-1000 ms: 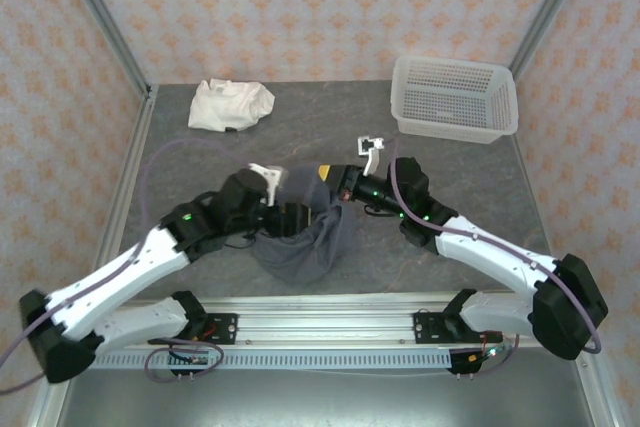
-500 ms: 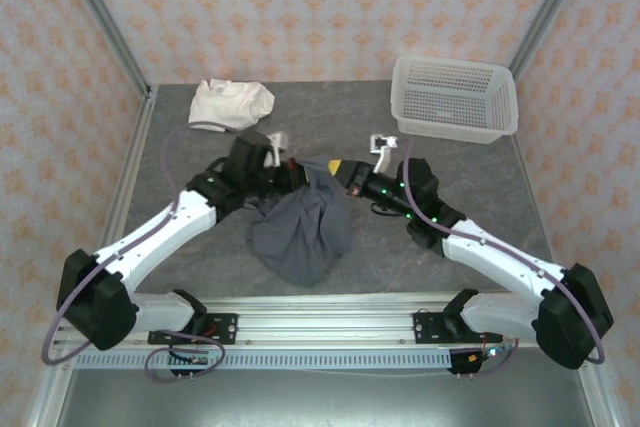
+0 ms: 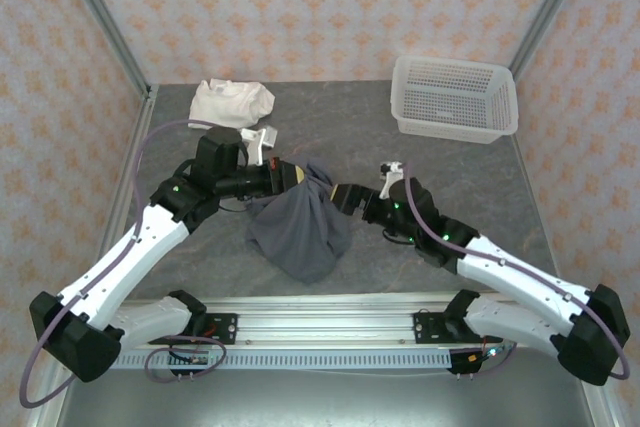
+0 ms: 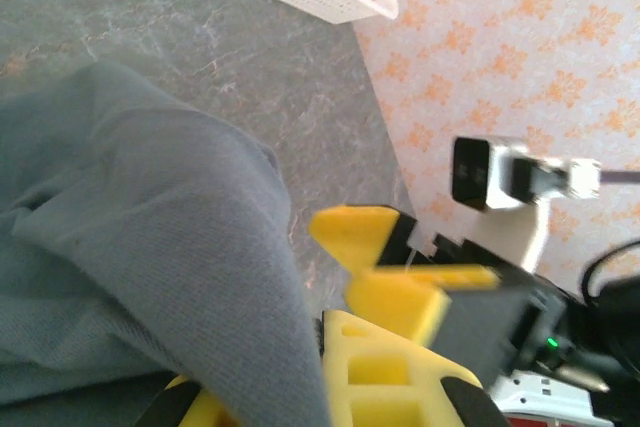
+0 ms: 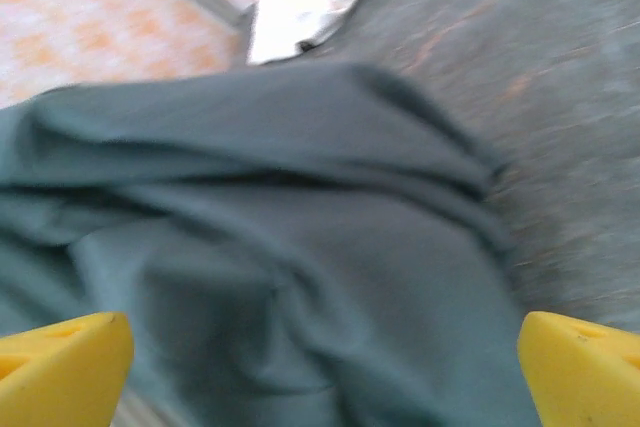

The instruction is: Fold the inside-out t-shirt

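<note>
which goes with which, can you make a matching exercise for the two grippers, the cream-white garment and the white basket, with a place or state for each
Column one
1. left gripper
2. right gripper
3. cream-white garment
4. white basket

Column two
A. at the far right corner of the table
B. shut on the grey t-shirt
C. crumpled at the far left of the table
D. open, fingers wide apart

Pairs: 1-B, 2-D, 3-C, 4-A

We count one shirt [image 3: 300, 232], one white cloth [image 3: 231, 104], one basket [image 3: 455, 130], two grippers: left gripper [image 3: 287, 174], right gripper [image 3: 347, 195].
</note>
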Controlling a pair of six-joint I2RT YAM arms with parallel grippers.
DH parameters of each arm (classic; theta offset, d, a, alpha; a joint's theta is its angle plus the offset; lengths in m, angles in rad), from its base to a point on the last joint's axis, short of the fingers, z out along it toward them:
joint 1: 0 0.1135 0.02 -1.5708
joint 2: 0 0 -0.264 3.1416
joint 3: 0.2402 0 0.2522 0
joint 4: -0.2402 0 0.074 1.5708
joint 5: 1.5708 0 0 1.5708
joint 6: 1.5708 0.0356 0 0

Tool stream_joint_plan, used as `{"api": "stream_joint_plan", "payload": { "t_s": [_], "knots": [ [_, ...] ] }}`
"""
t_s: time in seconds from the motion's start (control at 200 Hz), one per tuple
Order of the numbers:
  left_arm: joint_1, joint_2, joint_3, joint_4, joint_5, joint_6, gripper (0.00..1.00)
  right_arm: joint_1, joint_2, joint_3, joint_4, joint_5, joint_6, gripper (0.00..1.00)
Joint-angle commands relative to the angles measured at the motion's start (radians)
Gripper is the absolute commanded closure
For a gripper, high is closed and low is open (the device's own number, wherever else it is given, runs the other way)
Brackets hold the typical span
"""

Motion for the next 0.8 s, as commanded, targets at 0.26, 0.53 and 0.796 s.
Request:
{"api": "stream_joint_plan", "payload": {
  "t_s": [0.26, 0.53, 0.796],
  "knots": [
    [0.005, 0.001, 0.004, -0.027, 0.066, 0.062, 1.00, 0.012, 0.317, 0.116, 0.132, -0.123, -0.289, 0.10],
    [0.010, -0.053, 0.033, -0.293, -0.183, 0.160, 1.00, -0.013, 0.353, 0.173, 0.222, -0.204, -0.251, 1.00],
    [0.169, -0.054, -0.249, -0.357, -0.359, 0.064, 0.98, -0.017, 0.086, 0.034, 0.518, -0.509, -0.103, 1.00]
  ]
}}
